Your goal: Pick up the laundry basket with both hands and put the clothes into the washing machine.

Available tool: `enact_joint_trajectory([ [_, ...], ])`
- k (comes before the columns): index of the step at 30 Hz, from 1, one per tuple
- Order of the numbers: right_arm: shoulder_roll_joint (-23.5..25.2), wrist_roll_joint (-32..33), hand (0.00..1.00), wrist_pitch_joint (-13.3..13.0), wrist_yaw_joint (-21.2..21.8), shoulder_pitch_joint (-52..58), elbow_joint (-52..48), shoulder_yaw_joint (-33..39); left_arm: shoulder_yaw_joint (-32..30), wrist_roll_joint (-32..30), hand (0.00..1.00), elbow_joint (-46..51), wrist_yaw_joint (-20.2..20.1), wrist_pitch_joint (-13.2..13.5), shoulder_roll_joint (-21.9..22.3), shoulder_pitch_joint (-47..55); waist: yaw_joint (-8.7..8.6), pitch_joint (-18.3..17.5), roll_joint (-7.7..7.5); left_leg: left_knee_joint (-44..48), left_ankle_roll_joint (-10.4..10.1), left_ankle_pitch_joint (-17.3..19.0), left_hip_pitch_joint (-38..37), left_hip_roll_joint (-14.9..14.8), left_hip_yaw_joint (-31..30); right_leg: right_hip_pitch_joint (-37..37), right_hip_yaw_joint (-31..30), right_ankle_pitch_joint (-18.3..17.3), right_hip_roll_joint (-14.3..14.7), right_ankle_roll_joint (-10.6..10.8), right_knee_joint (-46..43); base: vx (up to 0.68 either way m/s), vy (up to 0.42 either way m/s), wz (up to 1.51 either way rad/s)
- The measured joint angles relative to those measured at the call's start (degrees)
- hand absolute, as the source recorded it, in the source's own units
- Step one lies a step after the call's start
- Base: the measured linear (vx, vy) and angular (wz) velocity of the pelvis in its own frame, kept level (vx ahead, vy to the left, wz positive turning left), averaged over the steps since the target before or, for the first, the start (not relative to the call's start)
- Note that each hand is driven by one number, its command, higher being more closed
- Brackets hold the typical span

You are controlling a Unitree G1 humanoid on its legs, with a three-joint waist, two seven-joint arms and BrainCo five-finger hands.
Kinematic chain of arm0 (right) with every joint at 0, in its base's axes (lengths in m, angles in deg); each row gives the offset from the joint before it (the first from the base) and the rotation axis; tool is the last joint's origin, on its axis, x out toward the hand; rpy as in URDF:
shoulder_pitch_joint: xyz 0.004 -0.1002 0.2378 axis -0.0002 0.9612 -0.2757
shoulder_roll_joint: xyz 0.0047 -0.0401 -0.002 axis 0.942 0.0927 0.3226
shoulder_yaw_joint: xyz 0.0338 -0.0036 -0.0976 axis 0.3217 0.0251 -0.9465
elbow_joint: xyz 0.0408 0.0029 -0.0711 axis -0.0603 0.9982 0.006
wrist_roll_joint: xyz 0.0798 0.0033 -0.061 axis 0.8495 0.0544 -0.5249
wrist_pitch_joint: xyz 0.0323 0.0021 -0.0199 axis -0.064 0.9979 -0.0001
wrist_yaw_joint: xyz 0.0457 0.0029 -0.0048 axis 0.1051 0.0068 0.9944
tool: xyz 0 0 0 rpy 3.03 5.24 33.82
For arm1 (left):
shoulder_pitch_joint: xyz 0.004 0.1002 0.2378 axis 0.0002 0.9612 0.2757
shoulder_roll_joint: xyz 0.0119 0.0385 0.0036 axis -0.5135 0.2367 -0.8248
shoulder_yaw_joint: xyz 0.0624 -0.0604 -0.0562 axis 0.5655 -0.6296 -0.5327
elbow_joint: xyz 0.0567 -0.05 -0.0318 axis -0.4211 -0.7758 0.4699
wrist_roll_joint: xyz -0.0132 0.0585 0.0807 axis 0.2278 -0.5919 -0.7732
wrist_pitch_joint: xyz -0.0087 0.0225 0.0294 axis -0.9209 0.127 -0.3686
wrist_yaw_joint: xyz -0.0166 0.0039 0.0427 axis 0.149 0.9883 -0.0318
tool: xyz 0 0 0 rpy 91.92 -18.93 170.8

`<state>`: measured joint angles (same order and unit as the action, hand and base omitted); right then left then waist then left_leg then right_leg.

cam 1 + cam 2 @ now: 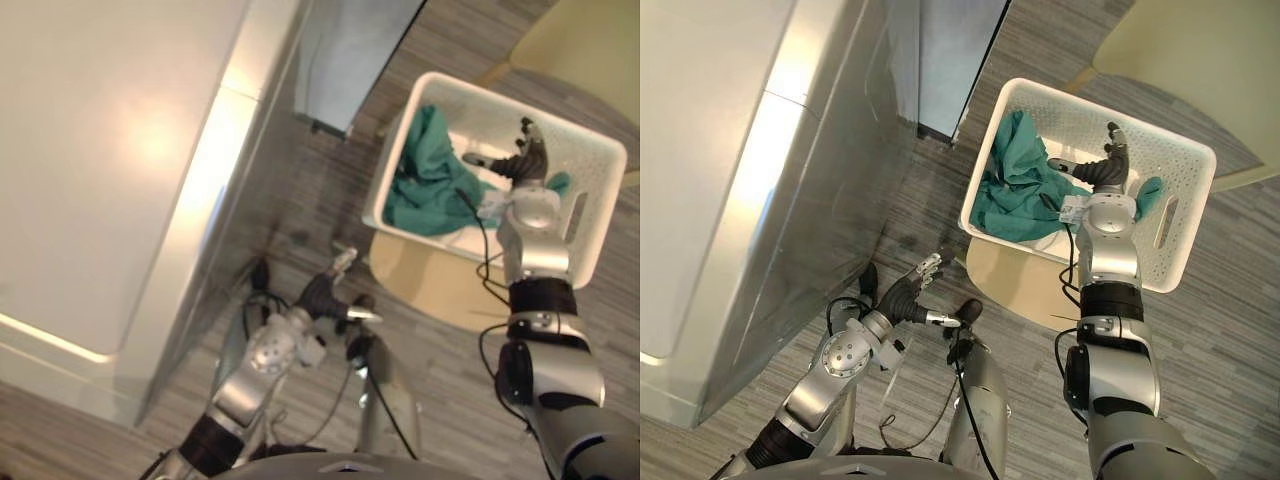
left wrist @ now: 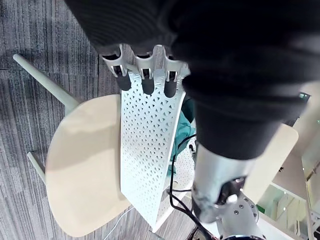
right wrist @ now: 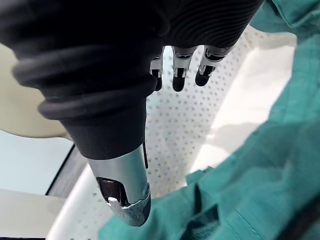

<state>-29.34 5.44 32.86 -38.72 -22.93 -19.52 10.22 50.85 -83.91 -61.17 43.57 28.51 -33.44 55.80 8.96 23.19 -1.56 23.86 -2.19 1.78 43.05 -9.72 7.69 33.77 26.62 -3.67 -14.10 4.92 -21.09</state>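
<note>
A white perforated laundry basket [image 1: 470, 92] stands on a pale wooden chair [image 1: 430, 275] at the right. A teal garment [image 1: 425, 175] is heaped in the basket's left half. My right hand [image 1: 525, 160] hovers over the inside of the basket, open, fingers [image 3: 179, 75] straight above the dotted wall [image 3: 185, 140] and the teal cloth [image 3: 260, 170]; it holds nothing. My left hand [image 1: 320, 295] hangs low over the floor, left of the chair and apart from the basket. It is open, its fingers [image 2: 145, 75] pointing at the basket's outer wall [image 2: 147, 150].
The white washing machine [image 1: 110, 170] takes up the left side, its grey flank facing the gap where my left hand is. A grey panel [image 1: 350, 55] stands at the back. Another pale furniture piece [image 1: 590, 45] sits behind the basket. Grey plank floor lies between.
</note>
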Motion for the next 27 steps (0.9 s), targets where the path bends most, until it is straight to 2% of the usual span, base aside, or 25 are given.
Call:
enact_joint_trajectory([
  [6,2.30,2.84,0.00,-0.65,-0.33,-1.11,-0.32,-2.42,-3.16,0.47,0.00,-2.06,2.80,0.01,1.65,-1.08,-0.05,1.30,-0.08,-1.24,-0.41,-0.78,0.89,-0.21,-0.21,0.60,1.04,0.15,0.40,-0.08,0.96,0.03,-0.026,0.02],
  [11,6.13,6.39,0.00,-1.49,-1.93,-4.03,-0.70,-3.14,-5.22,0.53,0.00,-2.03,4.40,0.12,2.44,-1.73,0.21,1.35,-0.18,-4.74,-0.99,-3.46,0.88,0.16,-1.34,0.61,2.71,0.18,0.58,-0.12,1.92,0.04,-0.045,0.14],
  [17,6.10,6.97,0.00,-2.52,-1.69,-7.97,4.18,-3.27,-5.48,1.81,0.00,-1.93,5.65,0.28,2.45,-1.71,0.69,1.37,-0.22,-8.03,-1.78,-5.65,0.37,0.21,-2.43,0.61,4.72,0.05,0.73,-0.34,1.91,0.00,-0.060,0.11],
  [20,5.98,7.70,0.00,-2.73,0.06,-10.11,11.17,-4.52,-5.85,1.83,0.00,-1.66,5.69,0.55,2.45,-1.68,1.21,1.41,-0.32,-10.06,-2.03,-6.94,0.25,0.16,-3.17,0.90,5.64,-0.31,1.02,-1.07,1.83,-0.04,-0.068,0.09],
  [21,5.73,8.10,0.00,-3.61,1.12,-10.41,11.97,-4.57,-6.01,2.21,0.00,-1.07,5.65,0.60,2.45,-1.52,1.54,1.50,-0.51,-10.99,-2.17,-7.55,0.25,0.14,-3.21,1.40,5.66,-0.37,1.06,-1.17,1.62,-0.05,-0.065,0.01],
  [27,2.22,6.19,0.00,-4.26,7.17,-13.24,18.34,-6.77,-6.30,3.39,0.00,0.35,5.41,0.80,2.34,-1.46,1.44,1.54,-1.17,-12.54,-2.55,-8.94,1.47,0.17,-5.03,2.37,7.69,-0.97,1.06,-1.93,0.65,-0.04,-0.057,0.12],
])
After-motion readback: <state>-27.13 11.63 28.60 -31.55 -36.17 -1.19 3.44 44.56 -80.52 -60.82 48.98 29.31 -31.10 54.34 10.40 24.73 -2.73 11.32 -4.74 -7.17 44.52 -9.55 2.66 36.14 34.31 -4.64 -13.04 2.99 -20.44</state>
